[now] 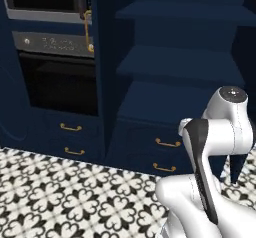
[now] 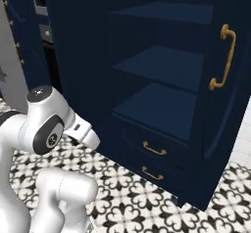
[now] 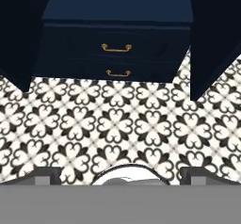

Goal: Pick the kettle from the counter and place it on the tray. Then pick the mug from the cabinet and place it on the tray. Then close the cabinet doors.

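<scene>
Cabinet (image 1: 165, 62) first, since it is the biggest thing before me: tall and navy blue, standing open, and every shelf I can see in both base views is bare, with no blue mug on any of them. I judge from that that the mug step is likely behind me, though I cannot confirm it, because I see no kettle, tray or counter from here. What plainly remains is shutting the cabinet doors: the left door (image 1: 100, 67) and the right door (image 2: 223, 104) both stand swung out wide, each with its brass bar handle (image 2: 223, 58) facing me. Below the shelves sit two drawers with brass pulls (image 3: 116, 47). My gripper (image 3: 120, 173) hangs low over the patterned floor tiles (image 3: 117, 124), jaws spread wide and holding nothing.
</scene>
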Available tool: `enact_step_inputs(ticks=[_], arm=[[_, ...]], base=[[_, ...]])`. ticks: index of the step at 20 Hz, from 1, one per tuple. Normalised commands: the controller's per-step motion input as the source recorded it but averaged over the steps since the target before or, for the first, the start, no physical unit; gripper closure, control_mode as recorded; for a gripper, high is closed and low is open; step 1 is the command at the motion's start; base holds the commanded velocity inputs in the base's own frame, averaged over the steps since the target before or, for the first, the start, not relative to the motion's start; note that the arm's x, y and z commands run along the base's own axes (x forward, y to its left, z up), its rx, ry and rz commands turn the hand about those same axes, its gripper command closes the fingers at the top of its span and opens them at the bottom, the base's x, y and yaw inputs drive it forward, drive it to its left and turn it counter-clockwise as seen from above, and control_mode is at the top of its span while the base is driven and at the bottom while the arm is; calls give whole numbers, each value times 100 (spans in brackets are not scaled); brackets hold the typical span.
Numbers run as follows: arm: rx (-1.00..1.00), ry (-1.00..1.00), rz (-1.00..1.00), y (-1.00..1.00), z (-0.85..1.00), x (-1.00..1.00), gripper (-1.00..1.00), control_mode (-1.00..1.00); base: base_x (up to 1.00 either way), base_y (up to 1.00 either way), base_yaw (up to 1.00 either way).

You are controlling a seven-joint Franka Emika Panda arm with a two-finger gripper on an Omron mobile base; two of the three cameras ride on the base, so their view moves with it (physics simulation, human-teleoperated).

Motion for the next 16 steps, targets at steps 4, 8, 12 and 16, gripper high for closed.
enact_step_inputs(ticks=[4,8,12,16], arm=[[0,0,0,0,0,0,-100,100],[0,0,0,0,0,0,-100,100],[0,0,0,0,0,0,-100,100],[0,0,0,0,0,0,-100,100]], base=[[32,53,-49],[43,51,-46],[54,31,-35],[45,4,-18]])
